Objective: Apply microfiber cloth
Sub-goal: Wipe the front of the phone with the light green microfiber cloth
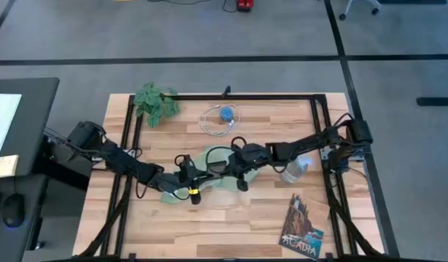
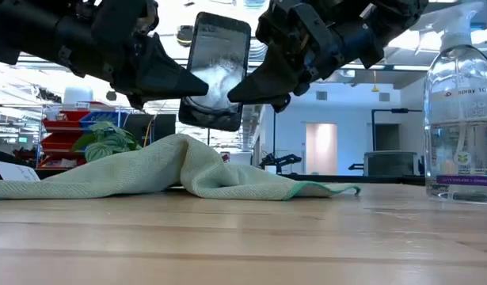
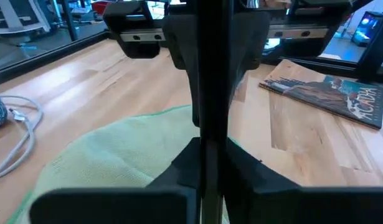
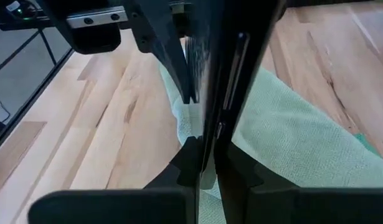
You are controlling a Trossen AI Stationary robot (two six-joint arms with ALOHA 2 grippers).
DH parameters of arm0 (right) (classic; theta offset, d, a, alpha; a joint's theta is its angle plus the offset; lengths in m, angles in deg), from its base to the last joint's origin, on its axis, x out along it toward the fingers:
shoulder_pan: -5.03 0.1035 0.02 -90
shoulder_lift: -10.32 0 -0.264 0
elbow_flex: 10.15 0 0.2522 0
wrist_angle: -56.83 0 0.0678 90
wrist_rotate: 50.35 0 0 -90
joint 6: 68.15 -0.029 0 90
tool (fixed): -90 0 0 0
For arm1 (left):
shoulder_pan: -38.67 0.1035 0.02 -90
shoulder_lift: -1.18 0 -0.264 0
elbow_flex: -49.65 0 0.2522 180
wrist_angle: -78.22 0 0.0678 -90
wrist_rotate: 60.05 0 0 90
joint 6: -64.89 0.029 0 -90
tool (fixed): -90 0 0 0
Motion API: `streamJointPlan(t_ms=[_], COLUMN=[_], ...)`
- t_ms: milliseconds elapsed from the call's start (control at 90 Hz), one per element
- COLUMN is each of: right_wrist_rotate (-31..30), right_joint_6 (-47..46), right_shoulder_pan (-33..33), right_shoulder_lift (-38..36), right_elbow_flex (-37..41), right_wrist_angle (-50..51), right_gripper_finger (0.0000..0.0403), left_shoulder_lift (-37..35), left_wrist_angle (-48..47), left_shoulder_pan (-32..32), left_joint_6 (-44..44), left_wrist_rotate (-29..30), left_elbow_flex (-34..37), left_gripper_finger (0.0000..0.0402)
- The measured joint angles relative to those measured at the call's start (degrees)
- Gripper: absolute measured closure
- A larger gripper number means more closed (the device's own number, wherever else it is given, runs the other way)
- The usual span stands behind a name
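Observation:
A black phone stands upright in the air, a white smear on its screen, clear of the pale green microfiber cloth that lies rumpled on the table beneath it. My left gripper is shut on the phone from the table's left side. My right gripper is shut on it from the table's right side. In the high view the two grippers meet over the cloth at mid-table. My left gripper pinches the phone's front and back near its left long edge, in the lower half, between its two fingers. The fingers come level from the table's left. The phone stands upright, slightly tilted, lifted clear of the cloth. My right gripper pinches the phone's front and back at its right long edge, below the side buttons, between its two fingers. The fingers come level from the table's right, opposite my left gripper. The phone is held upright above the cloth.
A clear spray bottle stands at the right. A green plant and a coiled cable with a blue piece lie at the far side. A book lies at the near right. Black frame rails edge the table.

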Motion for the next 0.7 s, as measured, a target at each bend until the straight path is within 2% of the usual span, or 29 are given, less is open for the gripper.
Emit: streamJointPlan(t_ms=[167, 389, 467, 567, 700], right_wrist_rotate=[-0.1, -0.3, -0.4, -0.3, -0.1], right_joint_6=[-0.4, -1.1, -0.9, -0.7, -0.7], right_shoulder_pan=[0.0, 0.0, 0.0, -0.1, -0.3], right_shoulder_lift=[0.0, -0.1, -0.1, -0.1, -0.1], right_elbow_flex=[0.0, 0.0, 0.0, 0.0, 0.0], right_wrist_angle=[-0.4, -3.2, -4.1, -4.1, -4.3], right_gripper_finger=[0.0386, 0.0386, 0.0386, 0.0386, 0.0386], left_shoulder_lift=[0.0, 0.0, 0.0, 0.0, 0.0], left_wrist_angle=[0.9, 2.5, 2.6, 3.0, 8.5], left_shoulder_pan=[0.1, 0.6, 0.7, 0.2, -1.3], left_joint_6=[0.6, 0.7, 0.7, 2.0, 4.6], left_wrist_rotate=[0.4, -0.1, -0.8, -0.5, 1.2], left_elbow_flex=[0.0, 0.0, 0.0, 0.0, 1.3], left_gripper_finger=[0.0373, 0.0266, 0.0242, 0.0238, 0.0261])
